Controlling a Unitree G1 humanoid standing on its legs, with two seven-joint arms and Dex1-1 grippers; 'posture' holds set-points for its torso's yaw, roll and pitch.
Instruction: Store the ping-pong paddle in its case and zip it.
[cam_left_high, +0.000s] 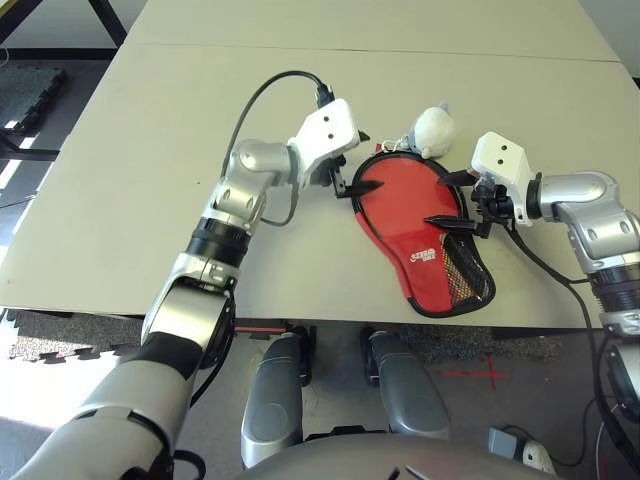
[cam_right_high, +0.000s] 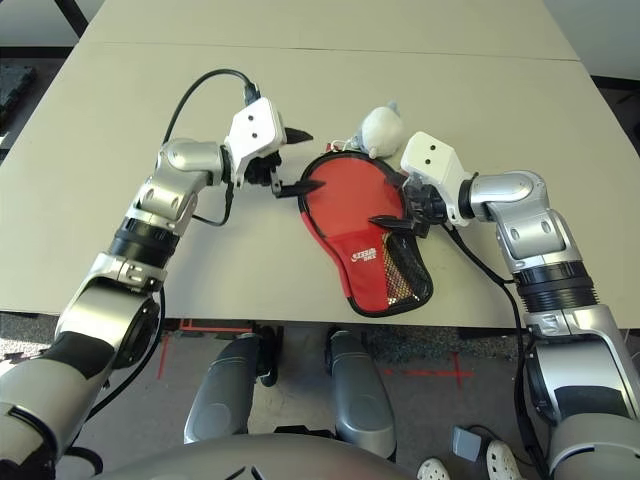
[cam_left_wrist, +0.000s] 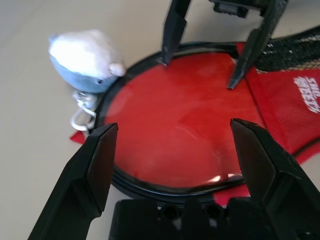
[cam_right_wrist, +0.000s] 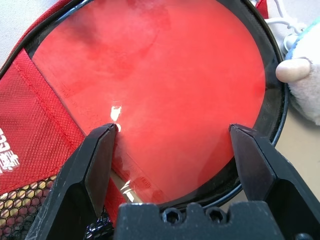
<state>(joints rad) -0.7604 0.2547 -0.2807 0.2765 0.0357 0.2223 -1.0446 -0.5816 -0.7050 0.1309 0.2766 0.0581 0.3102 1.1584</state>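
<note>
The red case (cam_left_high: 432, 262) lies flat near the table's front edge, its mesh pocket and white logo facing up. The ping-pong paddle's round red blade (cam_left_high: 400, 195) rests under the clear plastic window of the case's round end, ringed by the black zip edging. The handle is hidden under the case's fabric. My left gripper (cam_left_high: 365, 162) is open at the blade's left rim, a fingertip (cam_left_wrist: 102, 160) on either side of it in the left wrist view. My right gripper (cam_left_high: 436, 200) is open over the blade's right part, its fingertips (cam_right_wrist: 102, 150) just above the rubber (cam_right_wrist: 165, 75).
A small pale grey-white plush toy (cam_left_high: 435, 128) on a cord lies against the far rim of the case, close to both grippers. The beige table (cam_left_high: 120, 200) stretches wide to the left and back. The case's narrow end almost reaches the front edge.
</note>
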